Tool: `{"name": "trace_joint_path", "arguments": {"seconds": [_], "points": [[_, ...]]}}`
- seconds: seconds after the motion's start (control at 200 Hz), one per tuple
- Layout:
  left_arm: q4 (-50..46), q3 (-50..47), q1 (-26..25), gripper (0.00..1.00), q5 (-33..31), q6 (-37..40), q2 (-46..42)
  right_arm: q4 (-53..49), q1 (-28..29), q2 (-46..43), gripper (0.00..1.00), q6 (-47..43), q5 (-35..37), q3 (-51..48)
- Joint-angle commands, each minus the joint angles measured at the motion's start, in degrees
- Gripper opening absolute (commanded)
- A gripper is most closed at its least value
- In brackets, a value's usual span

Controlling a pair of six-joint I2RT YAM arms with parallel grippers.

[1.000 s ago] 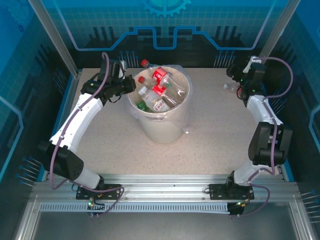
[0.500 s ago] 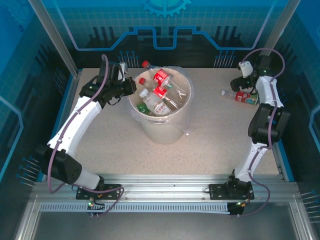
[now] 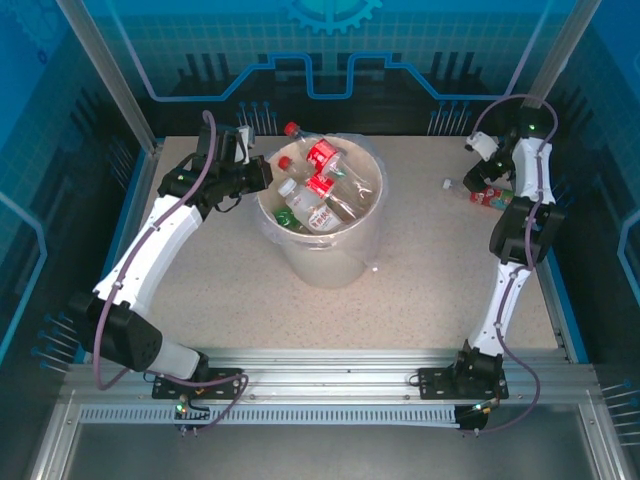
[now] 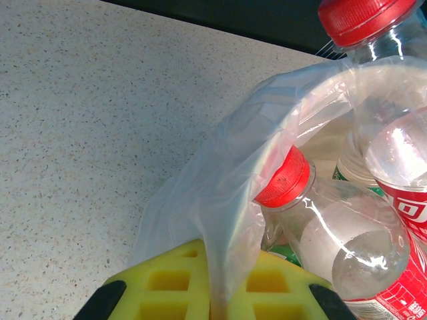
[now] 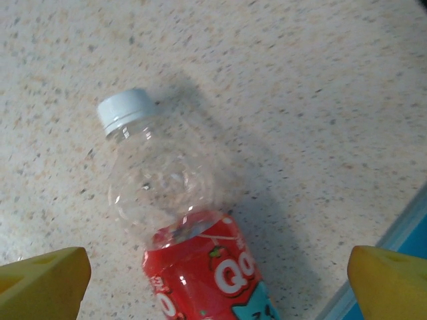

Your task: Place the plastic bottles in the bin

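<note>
Speckled beige tabletop (image 3: pixel 420 290) inside a blue-panelled enclosure (image 3: pixel 330 40).

Landmark: the bin (image 3: pixel 330 258), standing left of centre toward the far edge and lined with a clear bag (image 4: pixel 213 193). The plastic bottles (image 3: pixel 322 188) are heaped inside it, mostly with red caps and labels. One neck pokes above the bin's far-left rim.

At the bin's left rim, the left gripper (image 3: pixel 258 172) has its yellow pads pinched shut on a fold of the bag. Probably this keeps the liner from slipping and steadies the bin.

Well to the right of the bin, one bottle (image 5: pixel 180 220) lies on its side, its white cap (image 5: pixel 125 110) pointing toward the bin. The right gripper (image 5: pixel 213 287) hangs over it with its jaws spread wide on either side of the red label, touching nothing. That placement suits a grasp across the body.

Judged the last bottle left outside the bin.
</note>
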Motion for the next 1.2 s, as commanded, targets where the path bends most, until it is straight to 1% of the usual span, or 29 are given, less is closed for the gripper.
{"name": "trace_joint_path", "arguments": {"seconds": [0.0,0.09,0.16,0.26,0.395,0.46,0.49,0.53,0.545,0.71,0.76,0.79,0.946,1.011,1.101,1.146,1.196], "points": [[0.0,-1.2,-0.4,0.0,4.6,-2.6,-1.1,-5.5,-1.2,3.8,1.0,-4.6,0.8,2.4],[0.2,-1.1,-0.4,0.0,4.6,-2.8,-1.0,-4.1,-1.5,6.1,1.0,-6.9,0.9,3.1],[0.4,-1.1,-0.4,0.0,4.8,-2.9,-0.7,0.2,-1.3,7.4,1.0,-7.9,0.7,1.9],[0.7,-1.1,-0.4,0.0,5.2,-3.4,-0.7,-0.8,-0.3,8.9,1.0,-8.2,2.8,1.9],[1.0,-1.4,-0.4,0.0,4.9,-3.4,-1.1,-0.4,0.5,10.2,1.0,-7.2,3.4,1.2],[1.1,-1.7,-0.4,0.0,4.9,-3.4,-1.3,0.2,0.7,10.5,0.98,-6.6,3.6,0.6],[1.1,-1.7,-0.4,0.0,4.9,-3.4,-1.3,0.7,0.8,10.5,0.96,-6.2,3.6,0.1],[1.1,-1.9,-0.4,0.0,4.9,-3.4,-1.3,1.4,0.8,10.5,0.89,-5.8,4.0,-0.4],[1.1,-2.0,-0.4,0.0,4.9,-3.3,-1.4,1.6,0.9,10.3,0.88,-5.6,4.3,-0.6],[1.2,-2.2,-0.4,0.0,5.2,-3.2,-1.1,7.0,0.5,6.2,0.61,-3.6,3.7,-5.8],[1.3,-2.0,-0.4,0.0,5.4,-3.2,-1.0,8.8,0.5,4.4,0.6,-2.9,3.6,-7.7],[1.3,-2.1,-0.4,0.0,5.5,-3.2,-1.0,9.6,0.5,3.1,0.57,-2.5,3.3,-8.9],[-1.1,-0.3,-0.4,0.0,6.2,-1.4,0.0,12.5,0.5,-2.7,0.56,0.9,1.4,-13.6],[-2.1,0.7,-0.4,0.0,6.2,-0.7,0.2,13.0,0.6,-5.0,0.51,4.3,-0.2,-14.6],[-2.8,2.2,-0.4,0.0,6.3,0.0,0.3,15.3,1.4,-10.7,0.45,10.7,-3.2,-17.1],[-2.9,3.0,-0.4,0.0,6.5,0.1,0.3,17.7,2.7,-13.3,0.42,12.1,-2.3,-19.2],[-3.0,3.9,-0.4,0.0,7.0,0.2,0.6,20.8,4.7,-16.4,0.42,13.4,0.6,-21.9]]}}
